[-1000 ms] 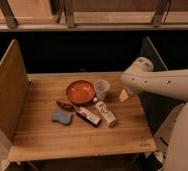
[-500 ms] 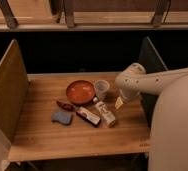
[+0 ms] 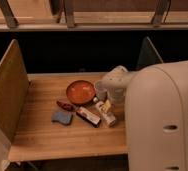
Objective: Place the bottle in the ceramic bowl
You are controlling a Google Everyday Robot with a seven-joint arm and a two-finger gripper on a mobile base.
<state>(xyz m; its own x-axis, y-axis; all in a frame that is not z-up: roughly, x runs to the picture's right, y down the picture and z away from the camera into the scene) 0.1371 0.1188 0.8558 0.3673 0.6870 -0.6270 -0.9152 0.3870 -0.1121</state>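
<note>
Bottle (image 3: 106, 113): a small, slim, cream-white one with faint reddish label marks. It lies on its side on the pale wooden desk (image 3: 39, 135), just to the right of the round, shallow, orange-red ceramic bowl (image 3: 80, 92) with its darker brown rim, and nearer the camera. A flat dark-red-and-white rectangular box (image 3: 88, 116) lies beside it.

The bottle looks light and stiff, likely smooth plastic, so it may roll or slip under a loose squeeze. Across the middle of its body, at right angles to its length, seems the safest hold. The bowl looks hard, glazed and chippable, so a gentle lowering suits it. A translucent plastic cup (image 3: 101, 90) stands by the bowl's right side.

The robot's pincer (image 3: 110, 101) hangs just above the bottle; whether it is released or clenched I cannot tell.
</note>
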